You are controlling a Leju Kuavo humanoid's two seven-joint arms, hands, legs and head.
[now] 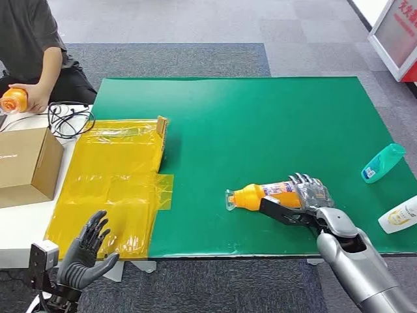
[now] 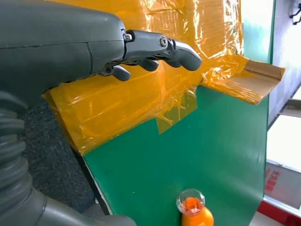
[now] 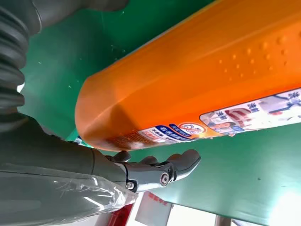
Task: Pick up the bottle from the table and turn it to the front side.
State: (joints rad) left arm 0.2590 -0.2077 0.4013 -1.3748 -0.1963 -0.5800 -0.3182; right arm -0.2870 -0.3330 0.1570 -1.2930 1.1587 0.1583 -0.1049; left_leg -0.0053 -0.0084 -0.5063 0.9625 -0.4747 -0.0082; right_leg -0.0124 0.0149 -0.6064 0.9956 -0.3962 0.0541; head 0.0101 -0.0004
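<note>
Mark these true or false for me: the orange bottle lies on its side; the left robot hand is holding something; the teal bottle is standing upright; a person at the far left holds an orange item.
1. The orange bottle lies on its side on the green mat, at the right robot hand. True.
2. The left robot hand is holding something. False: it is empty, fingers spread.
3. The teal bottle stands upright. False: it lies on its side.
4. A person's hand at the far left holds an orange item. True.
</note>
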